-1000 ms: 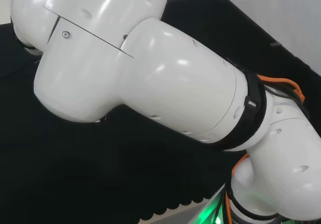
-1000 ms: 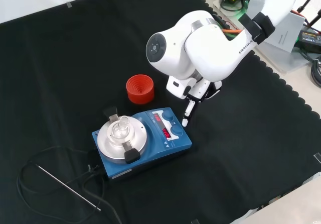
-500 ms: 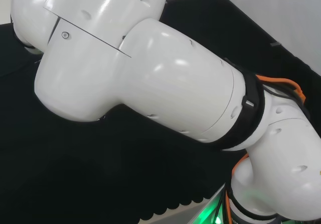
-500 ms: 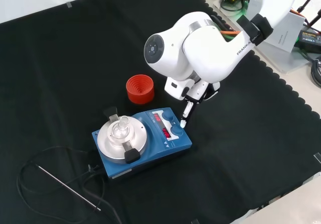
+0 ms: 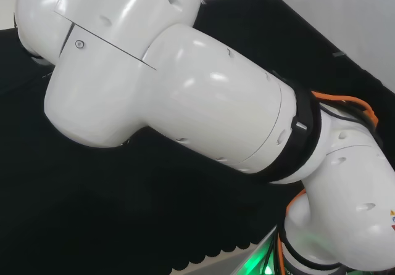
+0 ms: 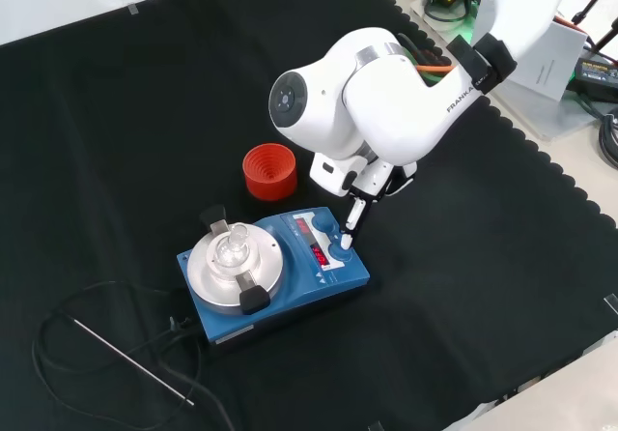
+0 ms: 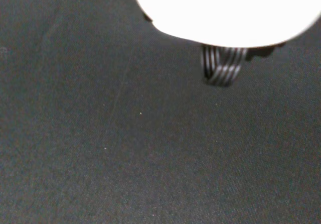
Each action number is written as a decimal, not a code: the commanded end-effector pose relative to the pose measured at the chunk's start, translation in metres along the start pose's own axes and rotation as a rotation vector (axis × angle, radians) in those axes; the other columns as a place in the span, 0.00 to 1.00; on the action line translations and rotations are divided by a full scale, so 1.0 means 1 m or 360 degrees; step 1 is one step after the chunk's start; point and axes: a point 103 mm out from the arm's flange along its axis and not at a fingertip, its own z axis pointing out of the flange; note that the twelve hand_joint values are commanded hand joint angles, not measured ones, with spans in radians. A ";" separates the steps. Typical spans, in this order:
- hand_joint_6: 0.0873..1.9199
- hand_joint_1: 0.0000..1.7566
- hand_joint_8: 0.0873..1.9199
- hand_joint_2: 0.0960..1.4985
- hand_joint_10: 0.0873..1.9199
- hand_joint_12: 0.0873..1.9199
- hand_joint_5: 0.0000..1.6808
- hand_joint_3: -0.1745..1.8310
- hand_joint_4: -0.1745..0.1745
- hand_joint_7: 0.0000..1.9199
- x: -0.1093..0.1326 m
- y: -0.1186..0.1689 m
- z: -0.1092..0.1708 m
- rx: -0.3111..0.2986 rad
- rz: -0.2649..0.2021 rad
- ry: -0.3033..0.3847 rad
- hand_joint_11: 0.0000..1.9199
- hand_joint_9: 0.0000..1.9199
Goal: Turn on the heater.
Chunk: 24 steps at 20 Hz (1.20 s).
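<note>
In the front view the blue heater sits on the black cloth, with a round silver plate carrying a small clear glass vessel. Its front panel has a red lit display and a blue knob. The hand hangs below the arm's big white link, just beyond the heater. One straight finger points down, and its tip meets the panel at the knob. In the wrist view a blurred white part of the hand sits over bare cloth.
A red ribbed ring stand sits just beyond the heater in the front view, left of the hand. A thin metal rod and a black cable lie left of the heater. The arm's white links dominate the head view.
In the front view the arm has shifted slightly left and the hand has moved a little sideways toward the heater. Its fingertip went from beside the panel's edge to the knob.
</note>
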 end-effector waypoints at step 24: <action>0.00 0.81 0.82 0.20 0.79 0.70 0.09 0.83 0.47 0.87 -0.025 -0.103 -0.074 -0.0064 0.0058 0.0038 0.72 0.89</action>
